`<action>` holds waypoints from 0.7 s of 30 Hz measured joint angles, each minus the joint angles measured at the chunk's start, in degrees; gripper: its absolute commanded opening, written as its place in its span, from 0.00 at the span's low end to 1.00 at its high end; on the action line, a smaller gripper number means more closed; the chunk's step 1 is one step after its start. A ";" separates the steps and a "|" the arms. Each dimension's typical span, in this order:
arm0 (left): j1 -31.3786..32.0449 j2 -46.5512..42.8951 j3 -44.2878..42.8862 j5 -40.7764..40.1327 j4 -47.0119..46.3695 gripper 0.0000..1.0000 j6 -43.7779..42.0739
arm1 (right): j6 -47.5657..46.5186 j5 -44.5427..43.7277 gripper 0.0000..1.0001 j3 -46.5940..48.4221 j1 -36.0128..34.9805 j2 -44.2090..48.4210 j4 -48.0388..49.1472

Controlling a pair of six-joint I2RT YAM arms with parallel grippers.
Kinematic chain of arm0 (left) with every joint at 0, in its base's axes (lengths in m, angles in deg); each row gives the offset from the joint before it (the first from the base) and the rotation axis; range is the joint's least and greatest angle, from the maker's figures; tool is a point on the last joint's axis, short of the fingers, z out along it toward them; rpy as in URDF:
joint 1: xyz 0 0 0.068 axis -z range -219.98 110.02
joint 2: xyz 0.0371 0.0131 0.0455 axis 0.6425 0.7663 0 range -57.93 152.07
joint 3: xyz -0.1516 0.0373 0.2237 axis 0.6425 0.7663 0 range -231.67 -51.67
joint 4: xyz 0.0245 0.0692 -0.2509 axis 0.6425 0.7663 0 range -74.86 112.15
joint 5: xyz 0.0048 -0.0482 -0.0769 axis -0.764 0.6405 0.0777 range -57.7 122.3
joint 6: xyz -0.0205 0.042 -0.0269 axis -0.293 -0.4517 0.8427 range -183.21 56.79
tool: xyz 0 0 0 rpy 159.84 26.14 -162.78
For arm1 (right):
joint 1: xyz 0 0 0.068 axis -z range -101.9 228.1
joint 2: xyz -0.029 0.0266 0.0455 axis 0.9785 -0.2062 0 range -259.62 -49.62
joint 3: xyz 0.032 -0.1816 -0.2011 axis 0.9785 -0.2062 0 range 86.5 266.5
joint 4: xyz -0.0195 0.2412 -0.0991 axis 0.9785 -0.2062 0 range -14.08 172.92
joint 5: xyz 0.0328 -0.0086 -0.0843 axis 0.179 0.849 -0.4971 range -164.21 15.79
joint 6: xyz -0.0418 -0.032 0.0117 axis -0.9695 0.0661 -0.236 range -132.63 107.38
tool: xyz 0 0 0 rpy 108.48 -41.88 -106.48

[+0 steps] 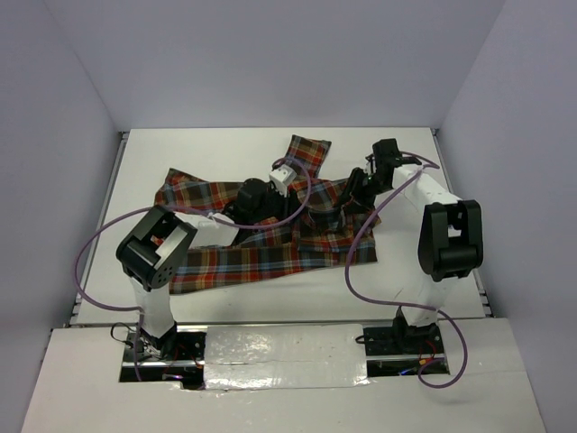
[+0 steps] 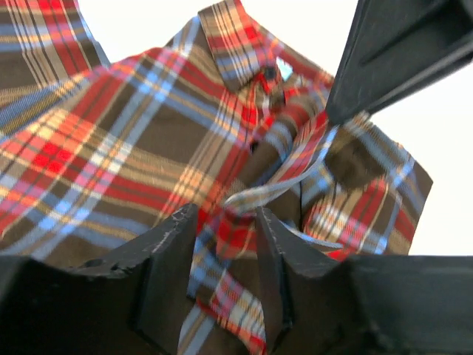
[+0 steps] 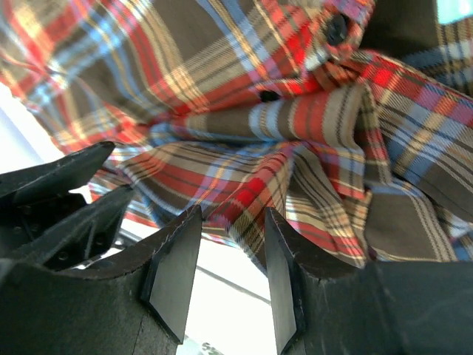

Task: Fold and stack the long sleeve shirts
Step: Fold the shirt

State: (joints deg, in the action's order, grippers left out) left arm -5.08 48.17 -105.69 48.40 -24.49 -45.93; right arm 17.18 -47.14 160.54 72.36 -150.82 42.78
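Observation:
The plaid long sleeve shirt (image 1: 261, 257) lies crumpled across the middle of the white table, one sleeve (image 1: 306, 153) pointing to the back. Both grippers hover close together over its bunched centre. My left gripper (image 1: 293, 206) (image 2: 225, 214) is open, and a loose fold of the shirt (image 2: 133, 126) hangs between its fingers. The collar (image 2: 236, 44) lies just beyond. My right gripper (image 1: 335, 209) (image 3: 233, 214) is open too. A ridge of the shirt (image 3: 222, 74) rests at its fingertips, with bare table showing between them. A right finger (image 2: 399, 52) shows in the left wrist view.
The white table (image 1: 225, 149) is walled in on three sides. Purple cables (image 1: 90, 262) loop out from both arms over the table. A foil-taped strip (image 1: 279, 347) runs along the near edge between the arm bases.

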 measured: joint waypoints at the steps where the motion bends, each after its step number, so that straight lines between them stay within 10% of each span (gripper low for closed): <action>1: 0.00 0.39 -0.59 -0.37 -0.31 0.51 0.44 | 0.61 0.57 0.47 0.15 0.13 -0.17 0.46; 21: 1.36 8.15 -13.66 -20.50 4.26 0.64 -2.21 | 10.73 3.52 0.50 5.16 -0.24 -4.13 9.88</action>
State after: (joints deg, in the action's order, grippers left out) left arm -3.73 56.32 -119.35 27.90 -20.23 -48.14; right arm 27.91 -43.63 165.70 72.12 -154.95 52.66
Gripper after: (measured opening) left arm 0.624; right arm 0.496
